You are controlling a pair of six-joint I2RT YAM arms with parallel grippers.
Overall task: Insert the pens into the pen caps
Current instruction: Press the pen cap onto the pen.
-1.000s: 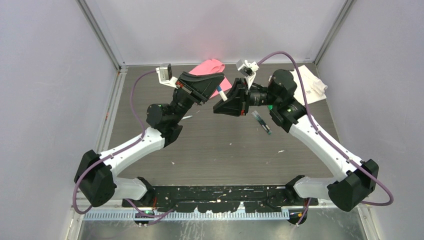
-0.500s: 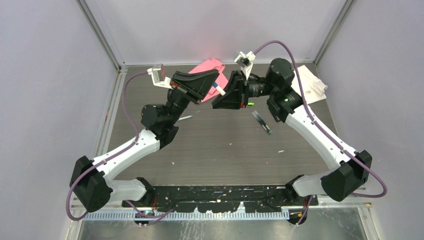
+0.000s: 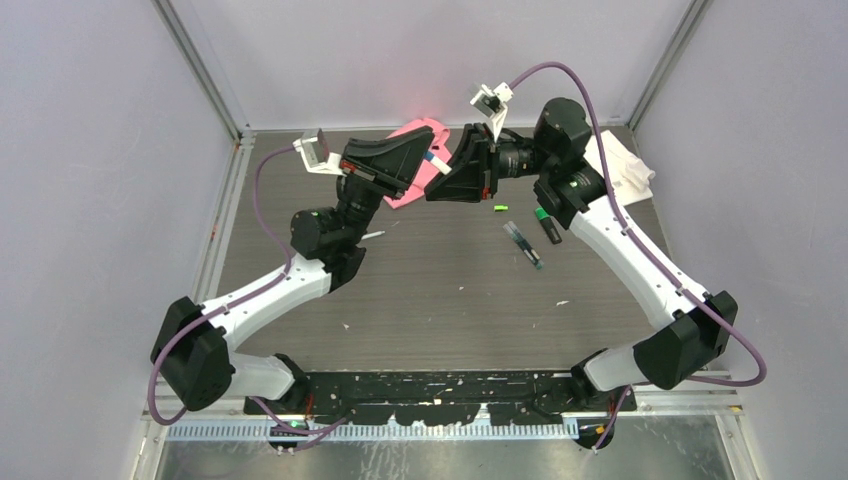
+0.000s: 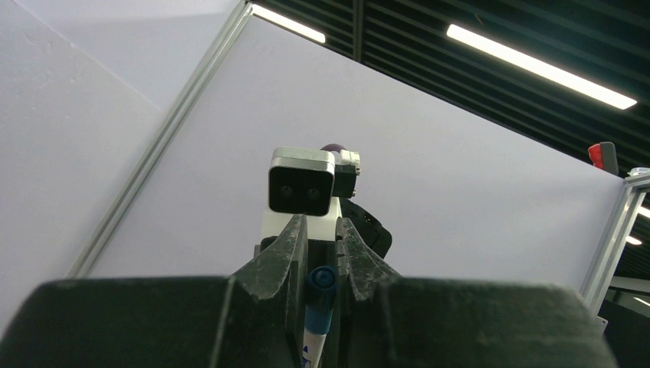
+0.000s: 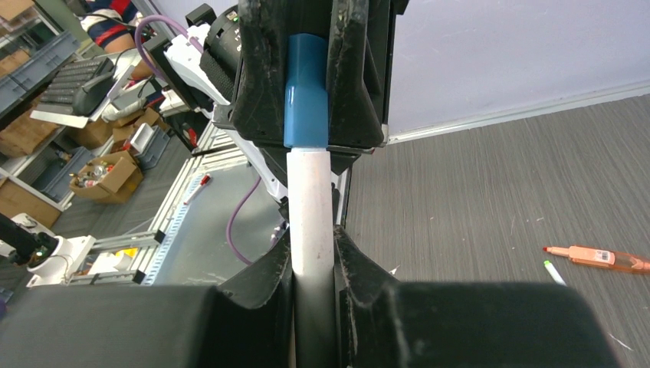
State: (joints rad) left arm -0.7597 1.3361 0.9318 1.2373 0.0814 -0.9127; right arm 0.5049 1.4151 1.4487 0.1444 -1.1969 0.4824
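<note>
A white-bodied pen (image 5: 311, 201) with a blue pen cap (image 5: 306, 92) on its far end bridges my two grippers above the far middle of the table. My right gripper (image 5: 313, 239) is shut on the white barrel. My left gripper (image 4: 320, 230) is shut on the blue pen cap (image 4: 320, 285), with a strip of white printed barrel below it. From above, the left gripper (image 3: 424, 160) and the right gripper (image 3: 448, 178) face each other tip to tip. A green cap (image 3: 500, 208), a stubby black highlighter (image 3: 547, 226) and a dark pen (image 3: 523, 243) lie on the table.
A pink cloth (image 3: 425, 132) lies behind the grippers and a white cloth (image 3: 625, 170) at the back right. A slim pen (image 3: 372, 236) rests beside the left arm. An orange pen (image 5: 598, 257) and a green-tipped pen (image 5: 553, 271) lie on the table. White specks dot the surface.
Both grippers moved toward the back wall while staying shut on the pen between them. The right arm's shift uncovered the green cap and the black highlighter.
</note>
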